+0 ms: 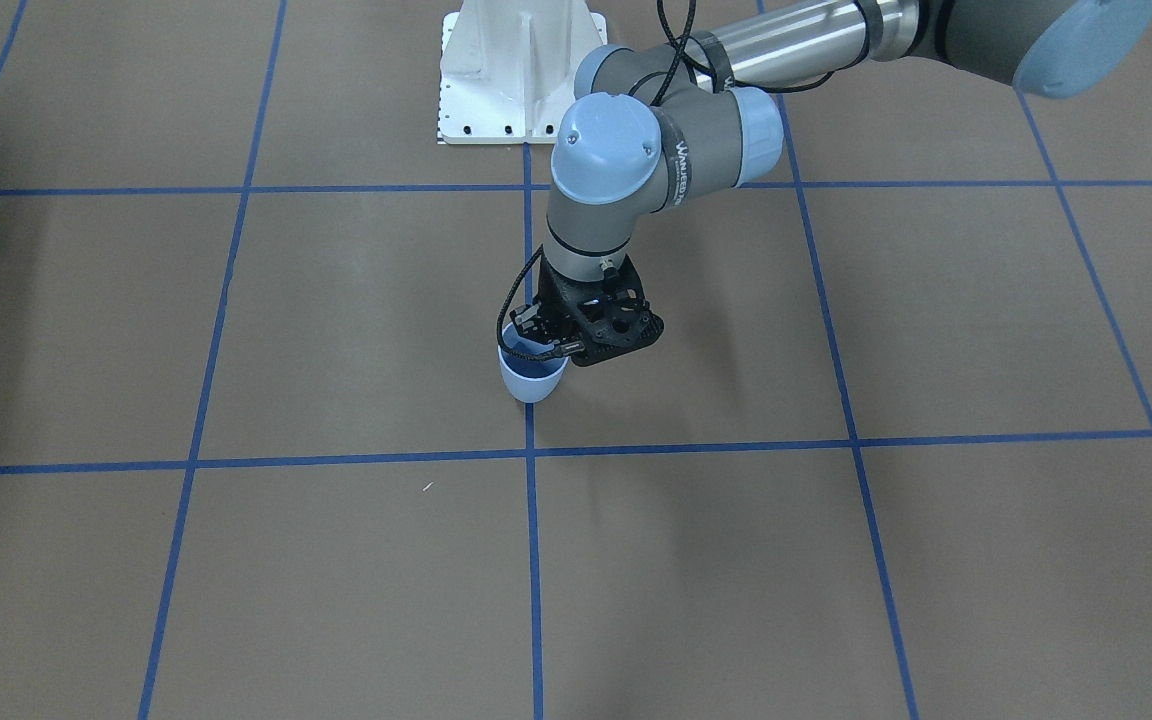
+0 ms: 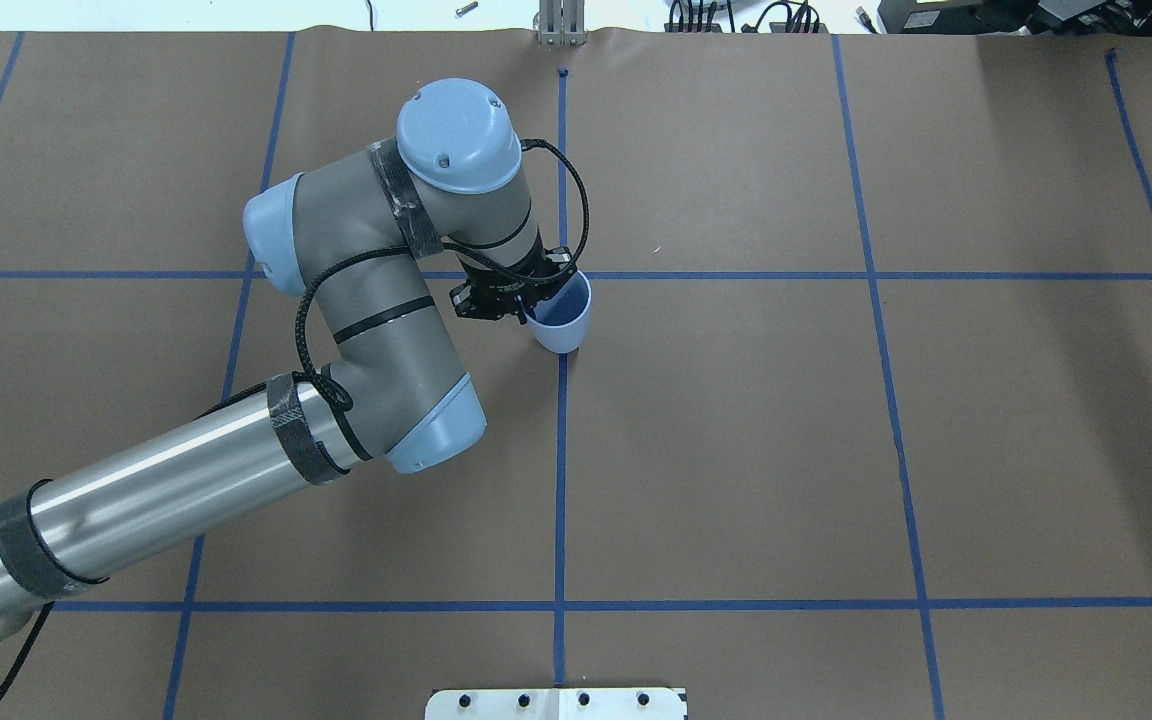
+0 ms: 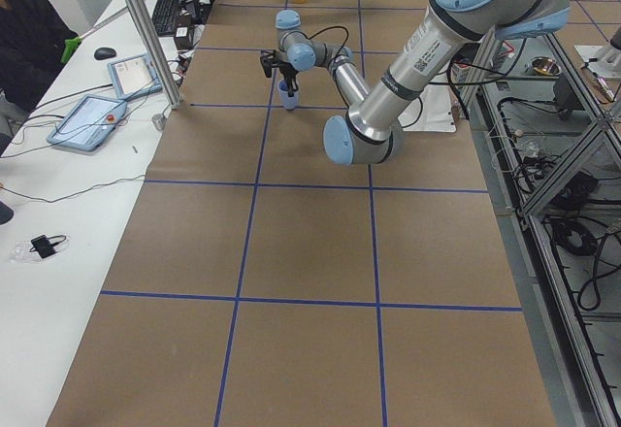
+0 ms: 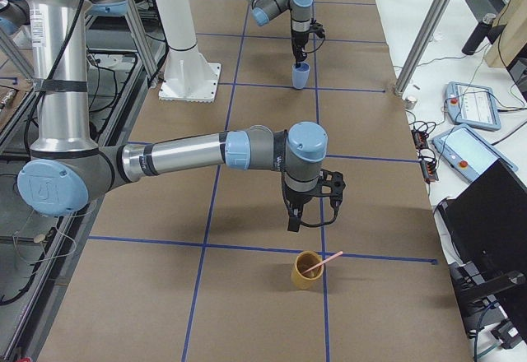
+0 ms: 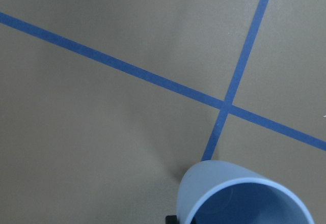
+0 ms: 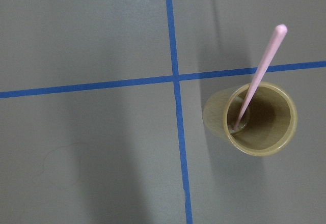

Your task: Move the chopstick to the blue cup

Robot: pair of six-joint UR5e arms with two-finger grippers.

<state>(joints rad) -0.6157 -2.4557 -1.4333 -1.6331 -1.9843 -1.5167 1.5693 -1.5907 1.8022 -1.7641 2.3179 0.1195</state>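
The blue cup (image 1: 533, 382) stands near a tape crossing in the middle of the table; it also shows in the overhead view (image 2: 564, 328) and at the bottom of the left wrist view (image 5: 229, 183). My left gripper (image 1: 534, 335) (image 2: 521, 308) points down at the cup's rim and is shut on its wall, one finger inside and one outside. The pink chopstick (image 6: 257, 76) (image 4: 328, 259) leans in a tan cup (image 6: 260, 117) (image 4: 306, 270) at the table's right end. My right gripper (image 4: 292, 220) hangs just above and beside the tan cup; it is open.
The white robot base (image 1: 511, 70) stands at the table's robot side. Blue tape lines grid the brown table. Metal posts (image 3: 146, 34) and an operators' desk with tablets (image 4: 473, 103) border the far edge. A person (image 3: 24, 39) sits there.
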